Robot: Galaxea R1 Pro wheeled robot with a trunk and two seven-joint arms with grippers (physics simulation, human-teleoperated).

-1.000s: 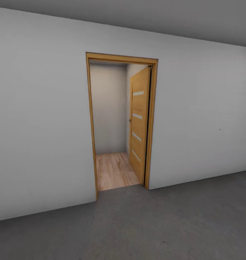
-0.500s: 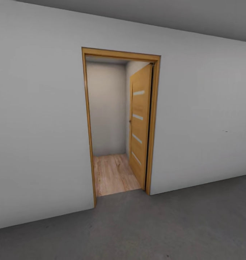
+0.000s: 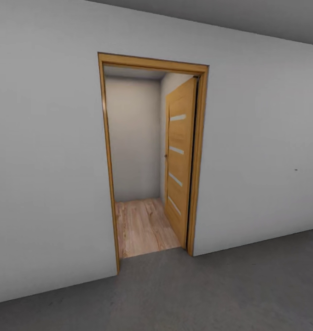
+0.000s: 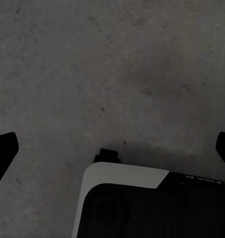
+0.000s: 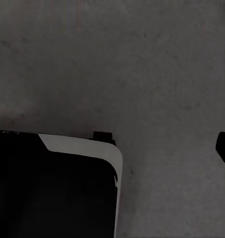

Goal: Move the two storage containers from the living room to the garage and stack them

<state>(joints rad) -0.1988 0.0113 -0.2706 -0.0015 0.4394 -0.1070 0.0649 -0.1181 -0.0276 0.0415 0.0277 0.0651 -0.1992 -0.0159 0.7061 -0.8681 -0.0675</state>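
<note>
Standing on the dark grey, rough concrete floor (image 3: 198, 294) of the garage, facing a plain white-grey wall (image 3: 46, 161). Left to right ahead of both claws: bare wall, then an orange-brown wooden door frame (image 3: 108, 161), then light wood plank flooring (image 3: 145, 227) beyond the threshold, then a wooden door with pale slots (image 3: 179, 161) swung inward along the frame's far side, then more wall. Left claw (image 4: 113, 151) hangs over the concrete, spread wide, dark fingertips (image 4: 4, 153) far apart, gripping nothing; just beside it, the white-edged dark corner of the robot's base (image 4: 124, 176). Right claw (image 5: 114, 148) likewise points down at concrete beside the base, with one dark fingertip (image 5: 224, 148) to be made out and its mate lost against the dark body, so cannot tell how far open; nothing seen in its grip. As for the two orange-red rectangular storage containers: judged to lie somewhere past the doorway, on the living room side, straight ahead of both claws. Cannot tell their long axis or which arm is nearer. Next move likely calls for rolling squarely through the narrow opening, clear of frame and door.
</note>
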